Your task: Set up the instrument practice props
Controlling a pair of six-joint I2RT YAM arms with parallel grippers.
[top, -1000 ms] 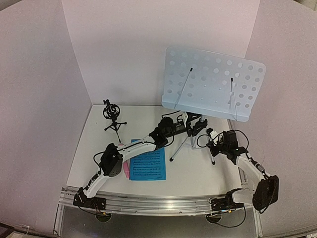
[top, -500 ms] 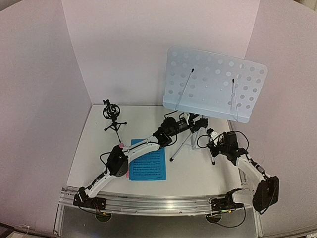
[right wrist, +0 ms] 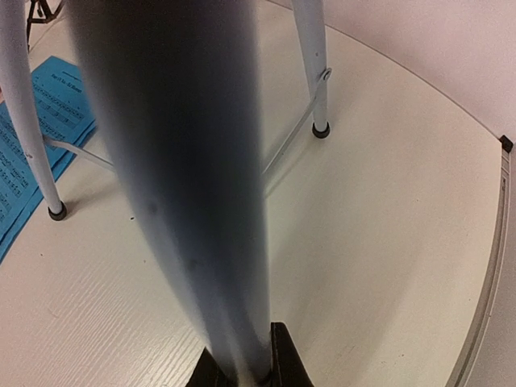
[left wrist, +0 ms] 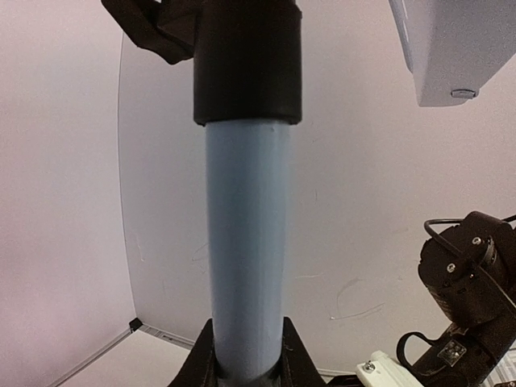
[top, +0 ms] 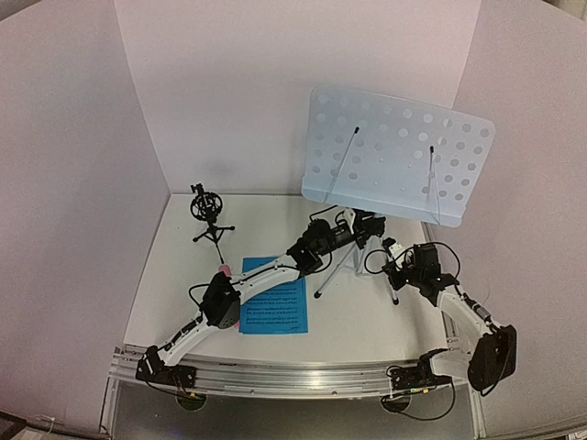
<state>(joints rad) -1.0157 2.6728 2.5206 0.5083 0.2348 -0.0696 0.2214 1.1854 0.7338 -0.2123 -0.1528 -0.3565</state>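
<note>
The pale-blue perforated music stand stands upright on its silver tripod at the back right. My left gripper is shut on the stand's pale-blue pole, just under a black collar. My right gripper is shut on one tripod leg, which is blurred in the right wrist view. The blue sheet-music pages lie flat at the front centre. The pink microphone lies beside their left edge, mostly hidden under my left arm. The black tripod mic holder stands at the back left.
White walls close in the table on three sides. Two other tripod legs rest their feet on the table, one close to the blue pages. A metal rail runs along the near edge.
My left arm has stretched further toward the stand and its jaws have closed on the pole. The stand's desk has shifted slightly. The right arm has stayed in place.
</note>
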